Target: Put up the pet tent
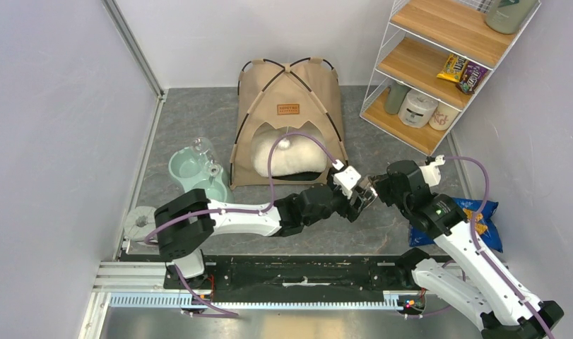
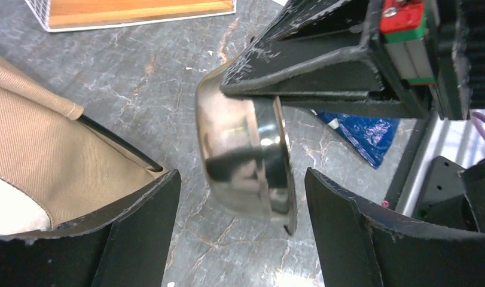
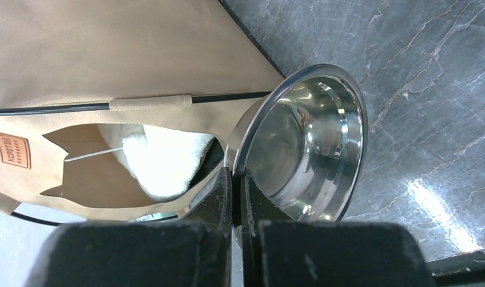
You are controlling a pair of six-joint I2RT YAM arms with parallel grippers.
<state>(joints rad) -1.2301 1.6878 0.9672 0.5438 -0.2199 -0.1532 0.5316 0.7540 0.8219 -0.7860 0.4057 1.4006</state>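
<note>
— Grey marbled tabletop (image 1: pixel 198 120); where is the tent (image 1: pixel 289 106)?
— Standing at the back, centre, with a white pillow (image 1: pixel 287 154) inside its doorway.
— And the grippers?
— The right gripper (image 3: pixel 235 176) is clamped on the rim of a steel bowl (image 3: pixel 305 137). The left gripper (image 2: pixel 240 179) gapes wide, one finger either side of it.

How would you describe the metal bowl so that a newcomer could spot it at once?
From the tan pet tent at the back of the floor, look just off its front right corner. There the right end effector pinches the rim of a shiny steel bowl held on edge, unlike the mint-green water feeder left of the tent.
</note>
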